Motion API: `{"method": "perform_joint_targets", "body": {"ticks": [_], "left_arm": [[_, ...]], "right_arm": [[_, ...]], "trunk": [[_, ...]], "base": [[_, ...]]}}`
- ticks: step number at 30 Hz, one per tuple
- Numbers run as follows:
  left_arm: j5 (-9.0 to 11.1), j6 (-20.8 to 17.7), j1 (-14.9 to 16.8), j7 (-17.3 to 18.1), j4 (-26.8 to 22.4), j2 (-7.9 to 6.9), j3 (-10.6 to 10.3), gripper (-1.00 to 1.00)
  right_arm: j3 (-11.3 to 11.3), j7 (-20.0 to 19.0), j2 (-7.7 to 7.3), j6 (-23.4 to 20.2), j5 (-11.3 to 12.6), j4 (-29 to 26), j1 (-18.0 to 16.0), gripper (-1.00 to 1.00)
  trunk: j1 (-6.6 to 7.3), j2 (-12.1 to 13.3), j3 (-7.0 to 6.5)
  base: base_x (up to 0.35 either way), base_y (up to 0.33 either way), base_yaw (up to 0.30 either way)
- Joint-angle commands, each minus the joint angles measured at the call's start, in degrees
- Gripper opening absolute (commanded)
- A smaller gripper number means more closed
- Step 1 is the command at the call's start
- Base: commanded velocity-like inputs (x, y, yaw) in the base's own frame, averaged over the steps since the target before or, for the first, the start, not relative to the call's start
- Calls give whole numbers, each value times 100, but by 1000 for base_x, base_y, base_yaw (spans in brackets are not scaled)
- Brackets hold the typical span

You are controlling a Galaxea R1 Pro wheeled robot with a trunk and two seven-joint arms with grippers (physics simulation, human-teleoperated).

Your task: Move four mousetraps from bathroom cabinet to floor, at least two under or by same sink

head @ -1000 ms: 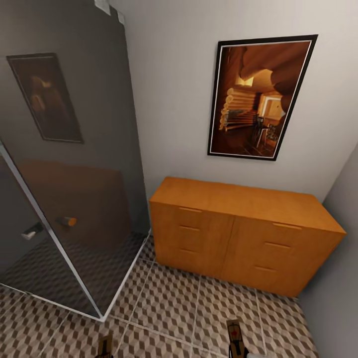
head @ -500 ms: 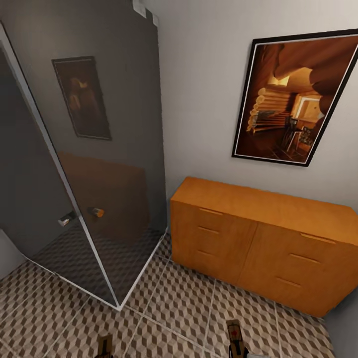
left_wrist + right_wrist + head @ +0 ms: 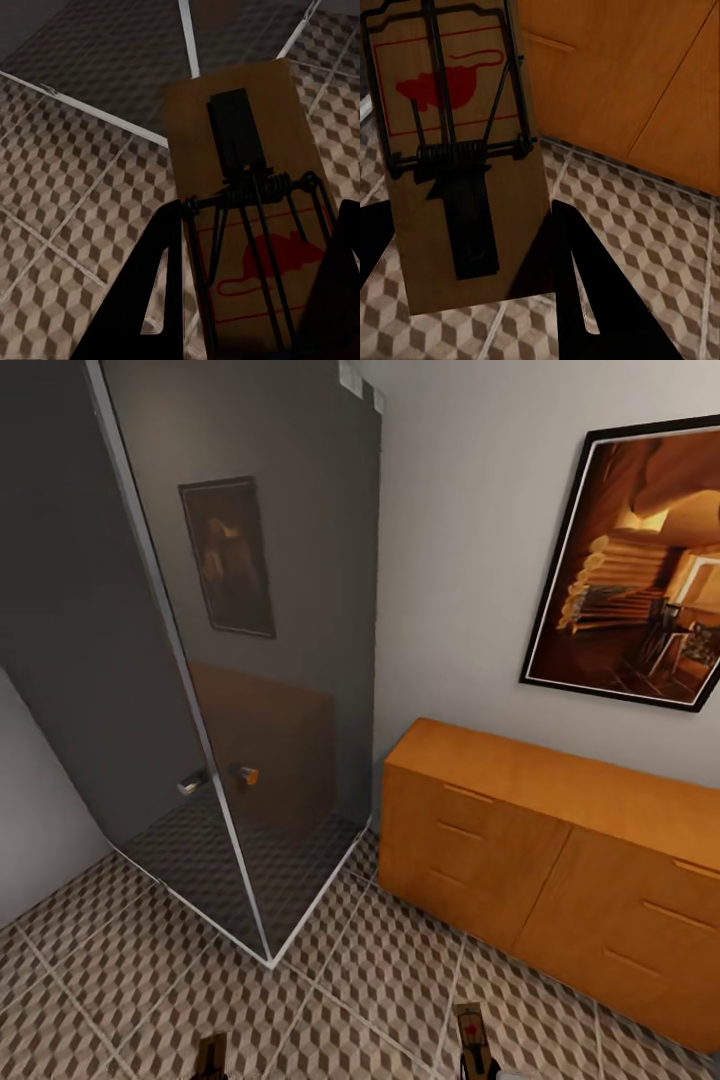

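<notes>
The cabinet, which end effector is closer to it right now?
Right. The right end effector, holding a mousetrap, is low in the head view near the cabinet; the left end effector sits further off, in front of the shower glass.

To your left stands a dark tinted glass shower enclosure (image 3: 260,610), its pale metal corner post (image 3: 180,660) running down to the floor near you. Two small knobs (image 3: 218,778) sit on either side of the glass at mid height. A dim reflection of a picture (image 3: 228,557) shows in the right-hand pane. On the far pale wall (image 3: 460,540), to your right, hangs a black-framed picture (image 3: 635,565) in warm orange and brown tones.
</notes>
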State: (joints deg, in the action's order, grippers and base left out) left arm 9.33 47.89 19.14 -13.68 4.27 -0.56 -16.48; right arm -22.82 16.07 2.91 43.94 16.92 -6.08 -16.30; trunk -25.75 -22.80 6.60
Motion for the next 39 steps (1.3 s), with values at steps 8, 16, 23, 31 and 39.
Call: {"method": "perform_joint_targets", "body": {"ticks": [8,16,23,31,39], "left_arm": [[34,27,11,-29,21,5,-48,-100],[34,27,11,-29,21,5,-48,-100],[34,27,11,-29,21,7,-48,-100],[34,27,11,-29,21,8,-48,-100],[34,27,11,-29,21,11,-48,-100]], "right_arm": [[-50,19,-1,18,48,2,-4,-100],[-51,19,-1,18,48,2,-4,-100],[-49,19,-2,18,48,2,-4,-100],[-56,19,-18,45,42,6,-4,-100],[-54,19,-106,129,47,10,-4,-100]], "trunk": [[-3,-12,12],[-3,-12,12],[-3,-12,12],[-3,-12,12],[-3,-12,12]], "base": [[0,0,286],[0,0,286],[0,0,279],[0,0,51],[0,0,1]]}}
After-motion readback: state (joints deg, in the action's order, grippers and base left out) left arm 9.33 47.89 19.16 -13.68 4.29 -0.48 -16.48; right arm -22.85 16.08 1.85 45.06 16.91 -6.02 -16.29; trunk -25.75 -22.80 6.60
